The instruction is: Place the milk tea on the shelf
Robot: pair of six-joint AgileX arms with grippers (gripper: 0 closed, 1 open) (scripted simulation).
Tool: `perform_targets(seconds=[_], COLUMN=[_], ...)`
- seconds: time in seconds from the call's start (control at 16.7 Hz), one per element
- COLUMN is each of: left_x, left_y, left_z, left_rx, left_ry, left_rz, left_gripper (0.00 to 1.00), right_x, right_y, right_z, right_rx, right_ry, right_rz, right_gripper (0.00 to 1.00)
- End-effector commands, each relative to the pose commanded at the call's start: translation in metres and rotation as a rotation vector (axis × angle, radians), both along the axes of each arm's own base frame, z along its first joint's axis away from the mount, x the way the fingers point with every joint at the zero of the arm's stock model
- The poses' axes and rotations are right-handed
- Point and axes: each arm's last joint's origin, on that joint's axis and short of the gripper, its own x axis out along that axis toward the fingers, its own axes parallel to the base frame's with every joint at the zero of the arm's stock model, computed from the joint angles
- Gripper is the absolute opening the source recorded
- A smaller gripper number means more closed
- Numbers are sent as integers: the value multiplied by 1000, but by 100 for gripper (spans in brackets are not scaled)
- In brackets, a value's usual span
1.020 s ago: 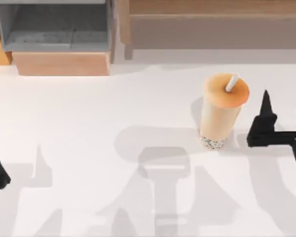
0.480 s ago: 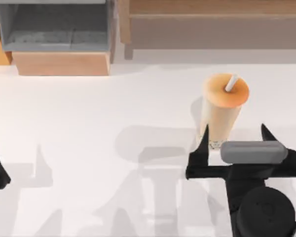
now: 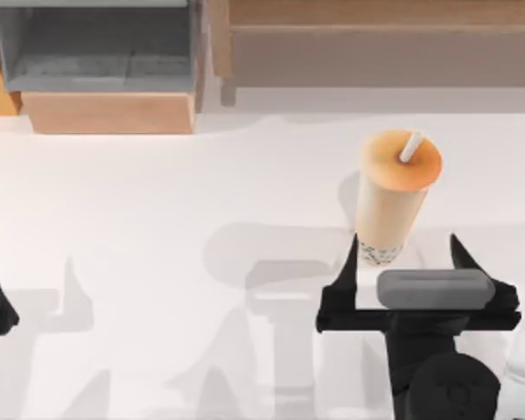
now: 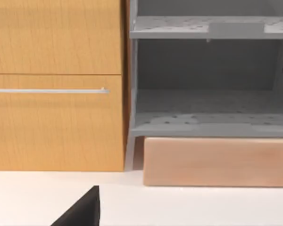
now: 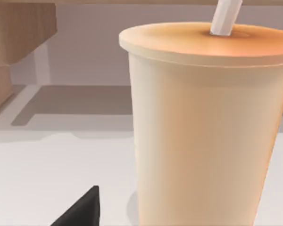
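My right hand [image 3: 404, 248] has slid slightly leftward, spread wide before the upright orange-lidded, peach-tan milk tea cup [image 3: 392, 206], so grasping comes next.

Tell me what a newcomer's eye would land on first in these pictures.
First, the milk tea, standing upright on the white table right of centre, with its orange lid and white straw. Next, the right gripper, just in front of the cup with fingers spread wide. Behind stand the brown shelf and, to its left, a grey-lined box.
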Motion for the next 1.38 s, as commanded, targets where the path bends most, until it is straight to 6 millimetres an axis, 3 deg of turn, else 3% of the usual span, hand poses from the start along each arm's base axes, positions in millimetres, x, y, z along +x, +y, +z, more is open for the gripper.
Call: perform_targets(seconds=[0.24,0.66,0.9,1.38], left_x=[0,0,0,0], left_y=[0,0,0,0], left_z=[0,0,0,0], left_rx=[0,0,0,0], left_ry=[0,0,0,0], left_rz=[0,0,0,0], left_gripper=[100,100,100,100], right_x=[12,78,80,80], right_y=[1,-1,-1,-1], right_z=[0,0,0,0], right_rx=[0,0,0,0], right_ry=[0,0,0,0], right_rz=[-1,0,0,0], right_gripper=[100,100,100,40])
